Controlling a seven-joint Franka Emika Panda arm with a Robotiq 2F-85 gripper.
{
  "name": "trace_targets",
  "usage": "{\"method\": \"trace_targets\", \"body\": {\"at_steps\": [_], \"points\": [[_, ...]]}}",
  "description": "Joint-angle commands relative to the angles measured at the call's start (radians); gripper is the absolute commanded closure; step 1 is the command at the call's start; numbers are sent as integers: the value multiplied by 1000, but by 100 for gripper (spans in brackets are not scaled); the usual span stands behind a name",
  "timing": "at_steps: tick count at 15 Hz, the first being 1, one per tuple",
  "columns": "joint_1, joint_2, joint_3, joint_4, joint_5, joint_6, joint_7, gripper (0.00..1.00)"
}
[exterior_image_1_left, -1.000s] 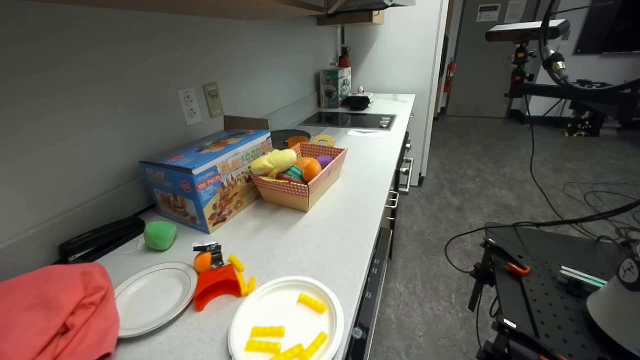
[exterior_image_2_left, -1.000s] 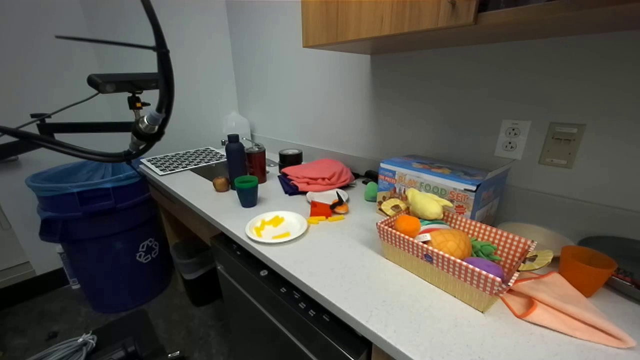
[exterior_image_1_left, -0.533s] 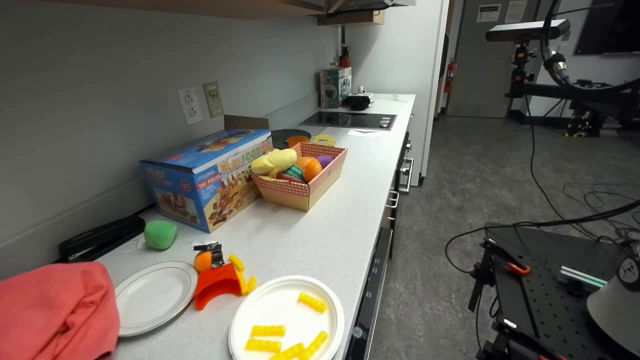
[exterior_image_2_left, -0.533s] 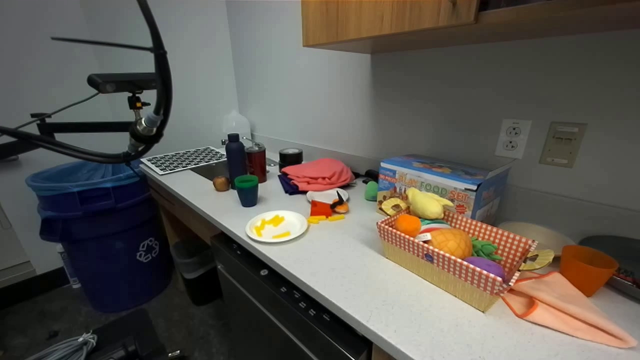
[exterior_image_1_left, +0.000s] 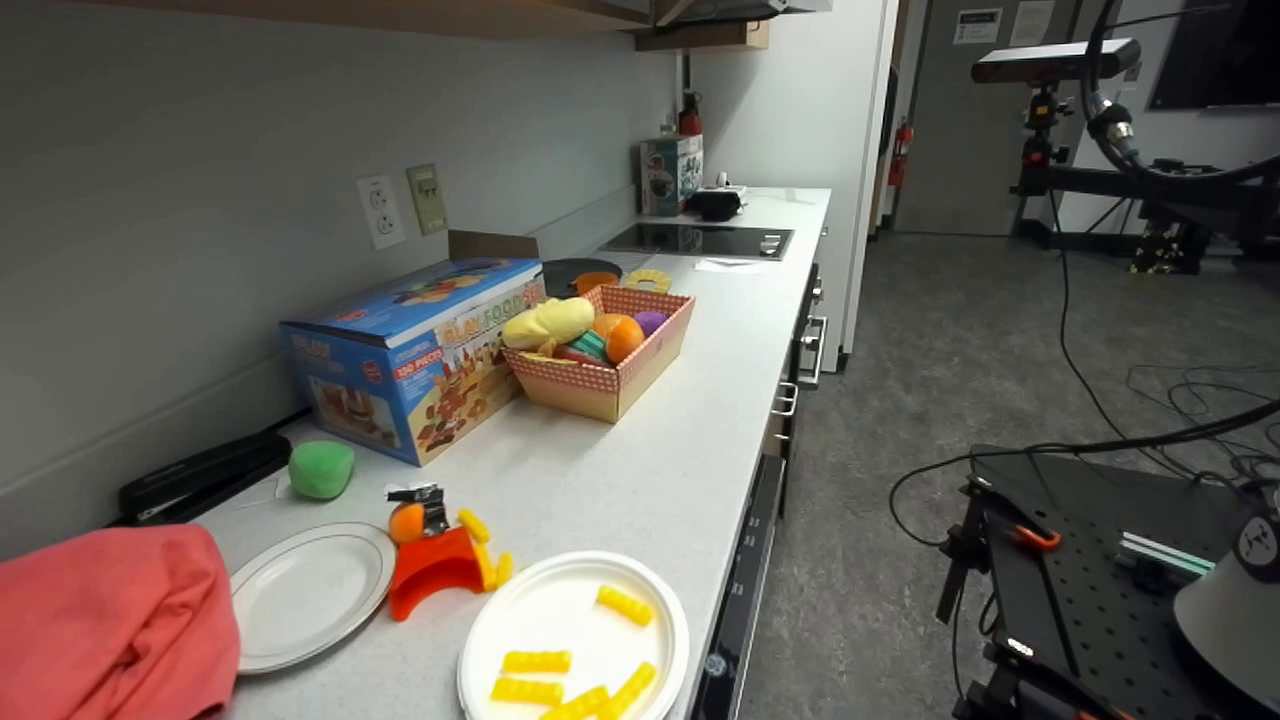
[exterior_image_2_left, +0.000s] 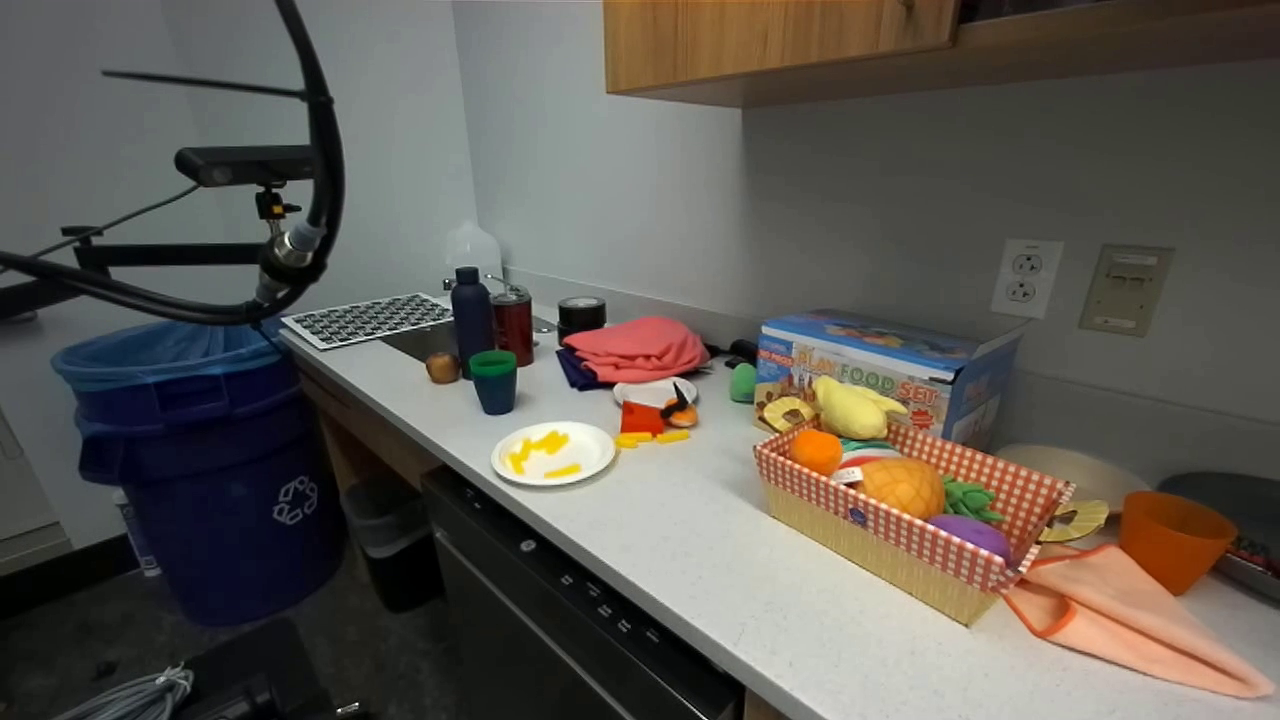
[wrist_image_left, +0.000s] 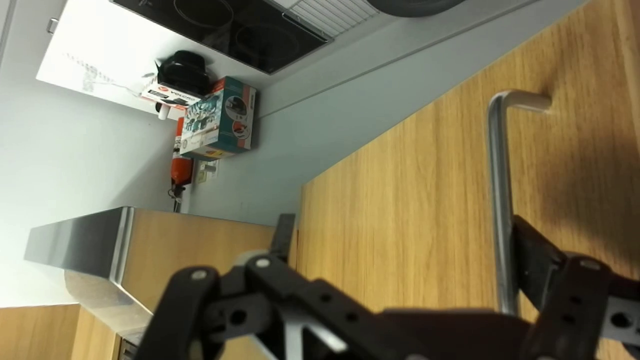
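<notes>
Well, the black two-fingered gripper (wrist_image_left: 404, 240) stands with its fingers (wrist_image_left: 284, 235) wide apart, a silver bent-bar metal handle (wrist_image_left: 500, 190) between them, near the one on the right in the wrist view; whether they touch, I can't tell. That handle sits on a pale wooden cabinet door (wrist_image_left: 400, 190), its long axis running nearly straight up that view, its upper end bending right into the wood. Farther off are a black glass cooktop (wrist_image_left: 240, 35) and a teal-and-white cardboard box (wrist_image_left: 220, 120) beside a red fire extinguisher (wrist_image_left: 181, 167).
</notes>
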Motion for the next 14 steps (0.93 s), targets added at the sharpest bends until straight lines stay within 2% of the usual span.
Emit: {"method": "trace_targets", "body": {"at_steps": [1, 9, 11, 12, 14], "points": [[-70, -45, -28, 62, -57, -86, -61, 0], [-74, -53, -27, 54, -58, -70, -55, 0], [-68, -52, -29, 58, -48, -97, -75, 0], [-5, -2, 0, 1, 15, 0, -18, 0], [-6, -2, 0, 1, 19, 1, -24, 0]]}}
